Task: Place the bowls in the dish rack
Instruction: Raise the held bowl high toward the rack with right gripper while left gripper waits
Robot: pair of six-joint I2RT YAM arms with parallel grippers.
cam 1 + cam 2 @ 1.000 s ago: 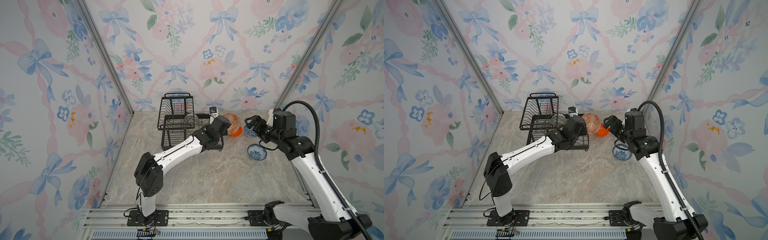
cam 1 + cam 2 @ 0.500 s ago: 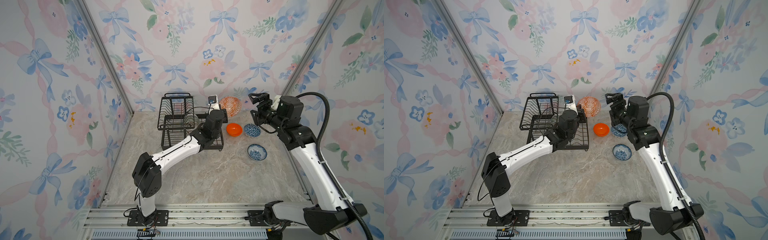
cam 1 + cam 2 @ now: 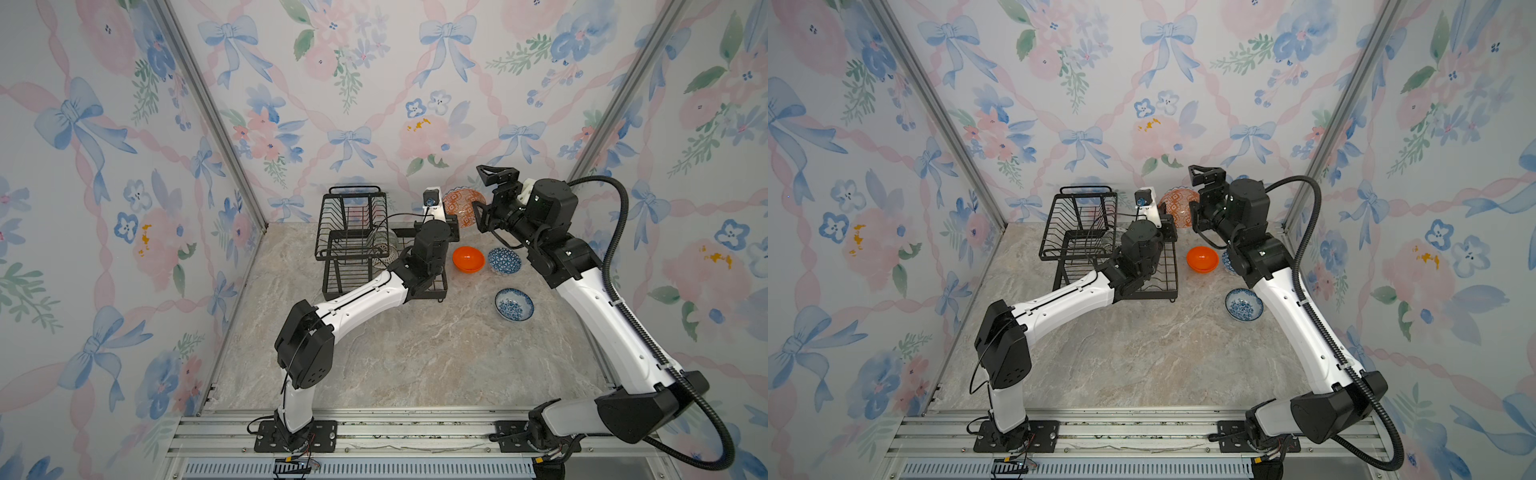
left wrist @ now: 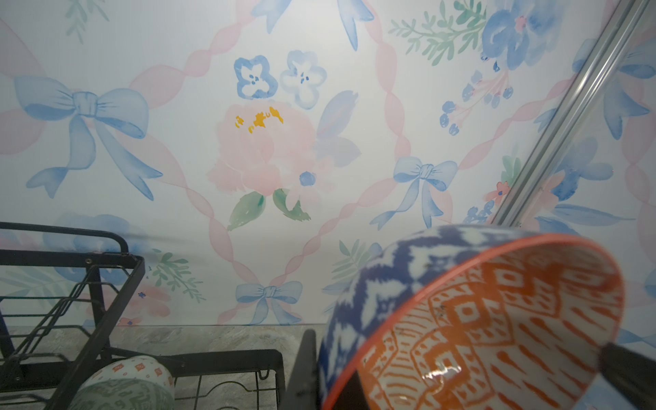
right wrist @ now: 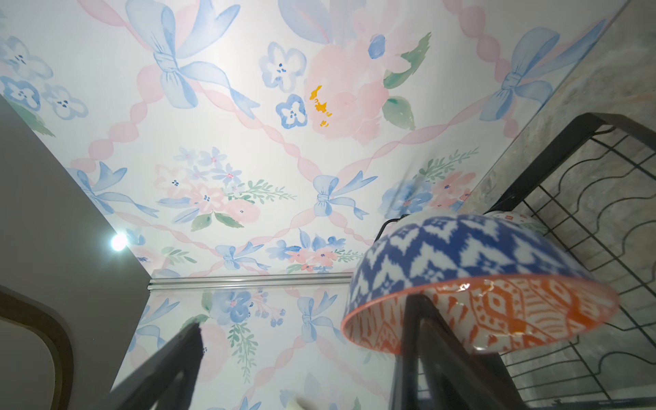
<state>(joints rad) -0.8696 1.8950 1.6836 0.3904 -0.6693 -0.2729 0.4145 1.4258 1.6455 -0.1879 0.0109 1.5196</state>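
My left gripper [image 3: 452,221] is shut on the wall of the orange-and-white patterned bowl [image 3: 462,204], which it holds tilted in the air near the back wall; the bowl is blue outside [image 4: 497,319]. My right gripper [image 3: 485,196] stands open just right of that bowl, one finger [image 5: 419,337] crossing its rim [image 5: 479,284]. The black wire dish rack [image 3: 353,232] stands at the back left and holds two patterned bowls [image 3: 384,249]. On the table lie a plain orange bowl [image 3: 468,258], a blue geometric bowl [image 3: 504,261] and a blue-and-white floral bowl [image 3: 514,304].
Floral walls close in the back and both sides, with aluminium posts [image 3: 208,112] in the corners. A metal rail [image 3: 374,432] carrying both arm bases runs along the front. The marble tabletop [image 3: 415,357] lies in front of the rack.
My left gripper has lifted the patterned bowl up toward the back wall, uncovering the plain orange bowl. My right gripper has risen to beside the held bowl, still open.
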